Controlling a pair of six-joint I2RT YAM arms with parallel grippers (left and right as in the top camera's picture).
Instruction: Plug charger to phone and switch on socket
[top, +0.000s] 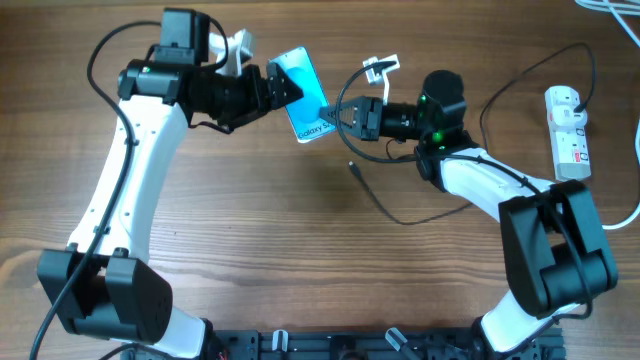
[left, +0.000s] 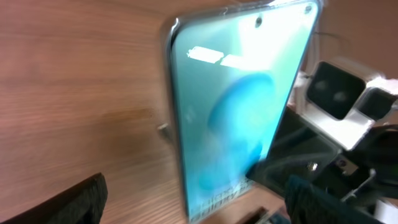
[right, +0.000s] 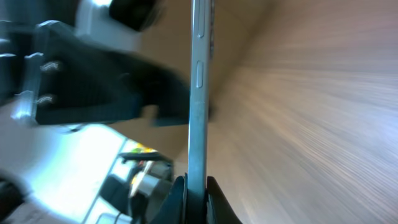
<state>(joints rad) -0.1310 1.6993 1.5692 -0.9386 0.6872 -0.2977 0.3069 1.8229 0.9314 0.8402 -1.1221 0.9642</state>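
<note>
The phone (top: 304, 88) with its cyan screen is held tilted above the table at the back centre. My right gripper (top: 335, 114) is shut on its lower right edge; in the right wrist view the phone (right: 198, 74) stands edge-on between the fingers (right: 196, 190). My left gripper (top: 283, 88) is open at the phone's left side, its fingers (left: 196, 202) spread wide on either side of the screen (left: 236, 106) without touching it. The charger's connector (top: 352, 165) lies loose on the table below the phone. Its thin black cable (top: 400, 218) runs right to the socket (top: 567, 135).
The socket strip lies at the far right edge with a white plug (top: 578, 102) in it. A thick white cord (top: 628, 35) runs off the back right corner. The right arm's white link (top: 490, 185) lies over the charger cable.
</note>
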